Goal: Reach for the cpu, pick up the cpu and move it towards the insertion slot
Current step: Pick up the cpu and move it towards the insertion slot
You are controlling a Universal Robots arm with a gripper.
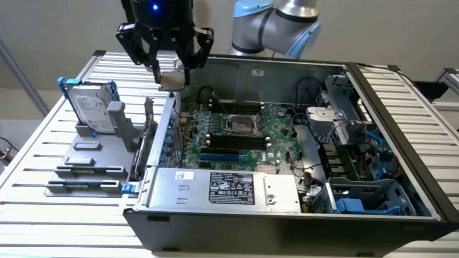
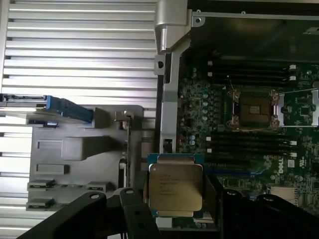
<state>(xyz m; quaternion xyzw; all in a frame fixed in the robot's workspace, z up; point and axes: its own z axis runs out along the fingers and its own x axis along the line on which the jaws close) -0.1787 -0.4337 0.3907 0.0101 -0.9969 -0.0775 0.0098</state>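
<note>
In the exterior view, the tool (image 1: 172,72) hangs above the far-left corner of the open computer case (image 1: 287,215), its fingers pinching the cpu (image 1: 173,80) clear of everything below. The insertion slot (image 1: 240,126) sits on the green board (image 1: 280,121) inside the case, toward the far wall. A hard drive (image 1: 92,110) stands upright in a grey holder (image 1: 90,161) on the slatted table (image 1: 43,145), beside the case.

In the wrist view, the cpu (image 2: 175,192) is gripped between the dark fingers (image 2: 134,219), over the case wall; the insertion slot (image 2: 253,108) lies well apart from it.
</note>
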